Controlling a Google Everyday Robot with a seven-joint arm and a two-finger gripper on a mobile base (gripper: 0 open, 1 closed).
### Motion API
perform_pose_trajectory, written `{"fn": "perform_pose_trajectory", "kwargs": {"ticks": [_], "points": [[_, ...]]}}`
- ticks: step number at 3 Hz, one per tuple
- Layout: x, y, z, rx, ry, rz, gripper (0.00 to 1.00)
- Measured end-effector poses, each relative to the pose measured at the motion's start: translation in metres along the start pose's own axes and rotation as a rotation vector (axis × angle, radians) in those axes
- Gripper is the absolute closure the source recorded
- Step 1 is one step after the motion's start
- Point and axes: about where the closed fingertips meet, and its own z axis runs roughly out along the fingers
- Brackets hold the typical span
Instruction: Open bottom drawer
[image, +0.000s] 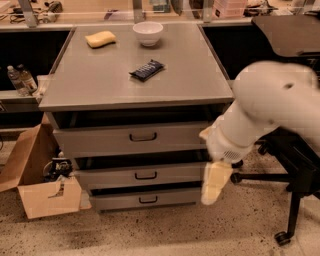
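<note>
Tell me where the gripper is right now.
In the camera view the gripper hangs in front of the right edge of the cabinet, by the right end of the bottom drawer and well right of its black handle.

The blurred gripper (216, 182) hides the bottom drawer's (145, 199) right end.

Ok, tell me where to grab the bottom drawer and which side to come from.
Take the black loop handle at the centre of the bottom drawer front panel, coming straight from the front. Its bar runs horizontally, proud of the flat panel, so clamp it from above and below. The gripper hangs to its right, by the front corner of the cabinet.
</note>
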Motion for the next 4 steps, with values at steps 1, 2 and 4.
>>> {"fn": "perform_pose_trajectory", "kwargs": {"ticks": [1, 2, 4], "points": [[0.0, 0.013, 0.114, -0.105, -0.061, 0.0, 0.0], [0.0, 0.013, 0.114, -0.105, -0.061, 0.001, 0.0], [0.061, -0.013, 0.225, -0.091, -0.002, 0.053, 0.0]]}}
